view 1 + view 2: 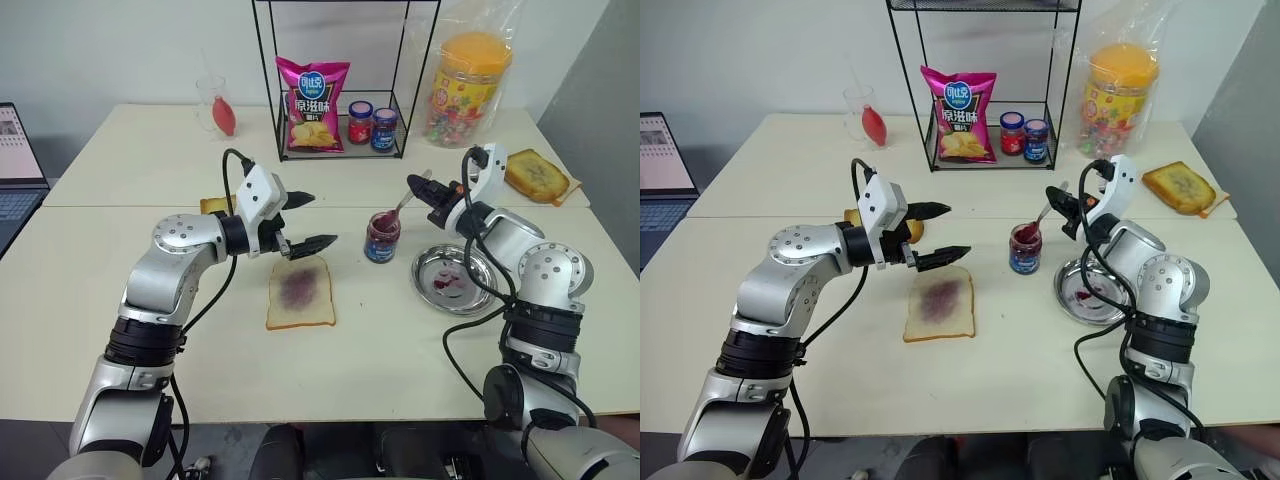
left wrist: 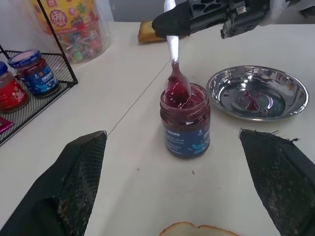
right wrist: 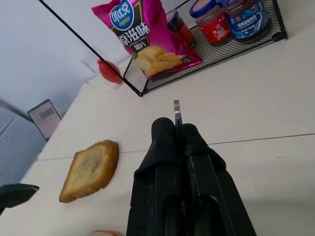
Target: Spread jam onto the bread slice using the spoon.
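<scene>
While the right tool (image 1: pixel 428 192) pinches the spoon (image 2: pixel 176 73), bowl in the jam (image 2: pixel 185 102) jar at frame centre, the bread slice (image 1: pixel 300 291) lies lower left of it; the left tool (image 1: pixel 312 220) hovers wide open, nearer the slice.

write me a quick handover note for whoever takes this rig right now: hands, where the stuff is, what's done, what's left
Right hand: shut on the spoon, whose bowl sits in the mouth of the open jam jar.
Left hand: open, holding nothing, hovering above the far edge of the bread slice.
Steel plate, smeared red, lies right of the jar.
Done: bread has a purple smear in its middle.
Left: lift the loaded spoon out, carry it to the bread, spread more jam.
</scene>
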`<state>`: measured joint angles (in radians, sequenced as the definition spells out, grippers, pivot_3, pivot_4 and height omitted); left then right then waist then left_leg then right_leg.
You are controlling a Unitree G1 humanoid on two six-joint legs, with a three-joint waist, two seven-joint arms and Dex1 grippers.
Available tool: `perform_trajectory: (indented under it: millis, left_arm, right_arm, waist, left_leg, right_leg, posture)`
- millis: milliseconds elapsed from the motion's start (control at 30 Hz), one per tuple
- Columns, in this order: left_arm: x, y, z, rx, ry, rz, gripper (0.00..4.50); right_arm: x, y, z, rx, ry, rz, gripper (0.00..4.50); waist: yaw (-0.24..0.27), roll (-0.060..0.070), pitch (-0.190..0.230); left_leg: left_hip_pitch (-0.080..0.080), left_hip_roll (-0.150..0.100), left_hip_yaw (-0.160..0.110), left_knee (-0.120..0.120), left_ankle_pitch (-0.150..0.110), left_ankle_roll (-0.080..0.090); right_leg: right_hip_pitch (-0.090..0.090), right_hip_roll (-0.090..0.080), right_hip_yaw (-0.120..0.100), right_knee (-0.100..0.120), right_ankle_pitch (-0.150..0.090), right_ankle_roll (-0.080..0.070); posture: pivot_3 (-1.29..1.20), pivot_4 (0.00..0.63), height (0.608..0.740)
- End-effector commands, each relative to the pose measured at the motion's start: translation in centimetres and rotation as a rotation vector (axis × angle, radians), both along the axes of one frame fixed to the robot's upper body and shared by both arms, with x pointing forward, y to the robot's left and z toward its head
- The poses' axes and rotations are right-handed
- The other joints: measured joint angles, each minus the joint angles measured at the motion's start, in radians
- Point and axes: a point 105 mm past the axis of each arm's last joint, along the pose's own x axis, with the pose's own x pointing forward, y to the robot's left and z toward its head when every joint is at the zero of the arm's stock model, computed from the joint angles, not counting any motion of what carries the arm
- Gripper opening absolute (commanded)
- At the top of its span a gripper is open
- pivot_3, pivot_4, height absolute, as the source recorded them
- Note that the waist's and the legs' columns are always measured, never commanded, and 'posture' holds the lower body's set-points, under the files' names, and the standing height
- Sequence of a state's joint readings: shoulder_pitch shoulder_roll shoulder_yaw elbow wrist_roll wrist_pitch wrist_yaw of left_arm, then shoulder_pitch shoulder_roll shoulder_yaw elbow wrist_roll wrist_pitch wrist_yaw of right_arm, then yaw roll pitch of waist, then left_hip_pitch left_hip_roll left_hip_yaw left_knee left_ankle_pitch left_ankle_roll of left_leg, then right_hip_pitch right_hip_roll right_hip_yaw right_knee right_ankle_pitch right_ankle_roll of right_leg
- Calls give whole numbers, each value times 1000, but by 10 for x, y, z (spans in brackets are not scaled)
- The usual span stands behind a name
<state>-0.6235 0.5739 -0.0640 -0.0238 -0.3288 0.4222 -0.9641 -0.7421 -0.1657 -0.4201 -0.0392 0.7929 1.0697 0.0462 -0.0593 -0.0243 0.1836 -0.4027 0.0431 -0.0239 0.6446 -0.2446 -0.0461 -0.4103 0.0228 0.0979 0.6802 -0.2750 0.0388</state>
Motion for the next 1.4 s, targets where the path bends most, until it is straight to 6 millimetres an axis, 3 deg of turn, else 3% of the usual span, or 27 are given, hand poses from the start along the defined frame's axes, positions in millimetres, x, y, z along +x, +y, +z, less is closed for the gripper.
perform_trajectory:
  millis: [33,267,467,633,733,800,867,1000,1133,1267,1400]
  left_arm:
    - [-2,-2,13,-3,-56,-21,4500]
    - [-6,-3,13,-6,-60,-37,4500]
    - [-12,-1,13,1,-67,-62,4500]
    - [-8,15,32,-7,-150,4,4500]
    - [-10,37,37,10,-145,68,4500]
    - [-20,57,30,27,-97,113,4500]
    - [-29,66,24,43,-60,134,4500]
    - [-66,92,-8,84,66,189,4500]
    - [-92,98,-32,101,143,227,4500]
    - [-116,100,-60,96,214,270,4500]
    - [-124,89,-65,57,222,279,4500]
  right_arm:
    - [-5,1,16,72,-42,11,50]
    - [-6,-5,13,171,-7,2,50]
    - [-13,-4,21,259,-18,33,50]
    - [-22,23,41,238,-73,141,50]
    - [-26,48,43,215,-85,214,50]
    - [-34,76,34,160,-80,316,50]
    - [-39,91,27,124,-78,373,50]
    - [-58,124,-1,-32,-107,527,50]
    - [-65,139,-14,-117,-170,599,50]
    - [-64,150,-26,-153,-214,610,50]
    - [-66,160,-35,-203,-283,638,50]
  waist:
    - [0,0,0]
    - [0,0,0]
    - [-1,0,0]
    - [-3,0,0]
    - [-15,1,0]
    - [-26,1,0]
    - [-34,1,0]
    - [-31,1,0]
    - [-23,0,0]
    - [-21,0,0]
    - [-21,-2,-1]
  left_leg:
    - [0,0,0,0,0,0]
    - [0,0,0,0,0,0]
    - [0,0,0,-1,0,0]
    - [-1,0,0,-1,0,0]
    - [-1,1,0,-1,0,0]
    - [-1,1,0,-1,0,0]
    - [0,2,1,-3,0,0]
    - [-2,3,-1,-4,0,0]
    - [-12,4,-2,-2,0,0]
    - [-13,3,-1,-1,0,-1]
    - [-12,2,0,1,0,-1]
  right_leg:
    - [0,0,0,0,0,0]
    - [0,0,0,0,0,0]
    - [0,0,0,0,0,0]
    - [-1,0,0,0,0,0]
    - [-1,1,0,0,0,1]
    - [-2,1,0,0,-1,1]
    - [-2,1,1,0,-2,0]
    - [-4,1,-1,0,-3,-4]
    - [-14,0,-3,1,-3,-6]
    - [-12,-4,-3,0,-3,-6]
    - [-12,-6,-2,0,-3,-4]
  posture:
    - [0,150,740]
    - [0,150,740]
    - [0,150,740]
    - [0,150,740]
    - [0,150,740]
    - [0,150,740]
    - [0,150,740]
    - [0,150,740]
    - [0,150,740]
    - [0,150,740]
    - [0,150,740]
